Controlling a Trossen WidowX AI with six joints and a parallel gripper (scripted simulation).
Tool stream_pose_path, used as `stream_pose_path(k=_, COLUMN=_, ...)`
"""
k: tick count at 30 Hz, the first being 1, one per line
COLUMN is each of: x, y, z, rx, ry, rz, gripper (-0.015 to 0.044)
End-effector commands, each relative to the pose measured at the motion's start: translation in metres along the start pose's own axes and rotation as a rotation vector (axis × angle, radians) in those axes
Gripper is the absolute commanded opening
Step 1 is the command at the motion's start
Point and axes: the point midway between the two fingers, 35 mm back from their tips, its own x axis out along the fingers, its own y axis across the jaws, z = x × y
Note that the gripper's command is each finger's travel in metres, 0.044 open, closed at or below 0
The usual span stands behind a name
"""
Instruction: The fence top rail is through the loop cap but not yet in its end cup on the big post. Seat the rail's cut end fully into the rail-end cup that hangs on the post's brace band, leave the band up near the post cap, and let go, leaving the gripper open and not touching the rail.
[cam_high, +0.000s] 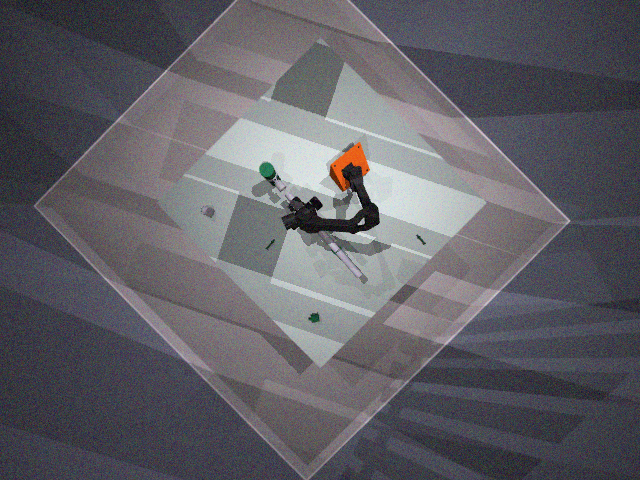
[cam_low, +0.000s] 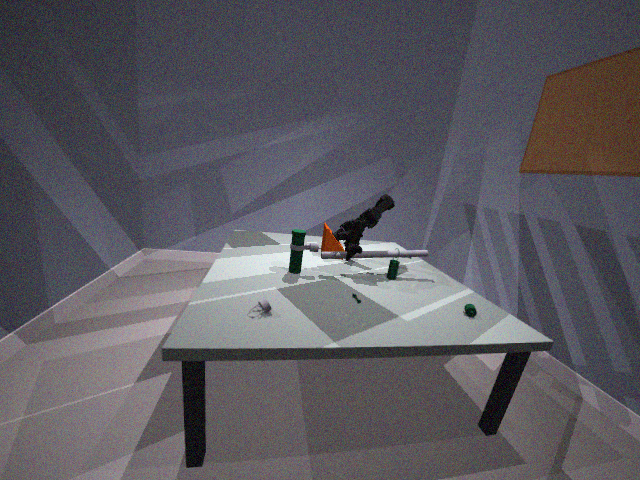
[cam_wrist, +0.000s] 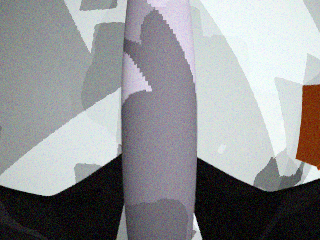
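The big green post (cam_high: 266, 170) (cam_low: 295, 262) stands upright. Its grey brace band (cam_low: 297, 248) sits up near the post cap, and the rail-end cup (cam_low: 312, 247) points from it toward the rail. The pale rail (cam_high: 347, 259) (cam_low: 372, 253) (cam_wrist: 159, 125) is nearly level. Its near end is just outside the cup and looks slightly lower in the exterior view. The rail passes through the loop cap (cam_low: 396, 252) above the short green post (cam_low: 392, 270). My gripper (cam_low: 352, 255) (cam_wrist: 156, 160) is shut on the rail, one finger on each side. In the top view the arm hides its fingertips.
The orange base plate (cam_high: 350, 164) (cam_low: 331, 241) stands behind the rail, with the black arm (cam_high: 336, 225) reaching over from it. On the table (cam_low: 258, 338) lie a grey fitting (cam_high: 207, 210) (cam_low: 264, 306), a green bolt (cam_high: 270, 243) (cam_low: 356, 298), another bolt (cam_high: 420, 239) and a green piece (cam_high: 314, 317) (cam_low: 469, 310).
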Motion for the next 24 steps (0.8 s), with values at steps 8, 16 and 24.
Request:
stream_pose_path(k=8, x=-0.0246, y=-0.0004, z=0.0103, rx=0.005, ry=-0.092, rz=0.012, gripper=0.0000)
stream_pose_path(k=16, x=-0.0195, y=-0.0017, z=0.0062, rx=0.008, ry=-0.068, rz=0.005, gripper=0.0000)
stream_pose_path(k=24, x=-0.0215, y=-0.0010, z=0.0077, rx=0.008, ry=-0.068, rz=0.005, gripper=0.0000)
